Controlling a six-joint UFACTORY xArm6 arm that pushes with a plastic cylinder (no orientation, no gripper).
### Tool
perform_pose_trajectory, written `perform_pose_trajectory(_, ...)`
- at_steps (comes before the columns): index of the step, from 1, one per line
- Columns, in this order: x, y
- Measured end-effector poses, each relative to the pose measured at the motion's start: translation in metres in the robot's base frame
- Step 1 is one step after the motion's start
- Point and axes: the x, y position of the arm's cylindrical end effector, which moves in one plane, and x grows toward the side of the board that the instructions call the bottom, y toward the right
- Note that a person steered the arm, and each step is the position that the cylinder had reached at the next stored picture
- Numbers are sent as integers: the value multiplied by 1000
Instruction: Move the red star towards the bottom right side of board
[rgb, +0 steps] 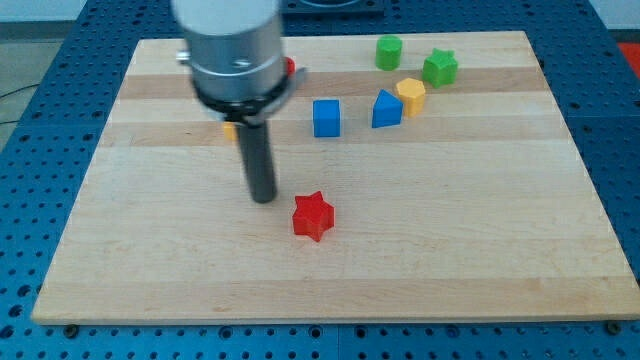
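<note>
The red star (313, 216) lies on the wooden board (480, 250), a little left of centre and towards the view's bottom. My tip (264, 198) rests on the board just left of the red star and slightly above it, with a small gap between them. The arm's grey body rises from the rod to the view's top left and hides part of the board there.
A blue cube (327, 118) and a blue triangular block (386, 109) lie above the star. A yellow hexagon (411, 95), a green star (439, 67) and a green cylinder (388, 52) sit at upper right. A red block (290, 68) and a yellow block (231, 130) peek from behind the arm.
</note>
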Motion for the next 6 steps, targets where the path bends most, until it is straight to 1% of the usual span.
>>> perform_pose_trajectory(1,44,75)
perform_pose_trajectory(2,38,147)
perform_pose_trajectory(3,-4,136)
perform_pose_trajectory(4,2,194)
perform_pose_trajectory(5,49,249)
perform_pose_trajectory(6,4,200)
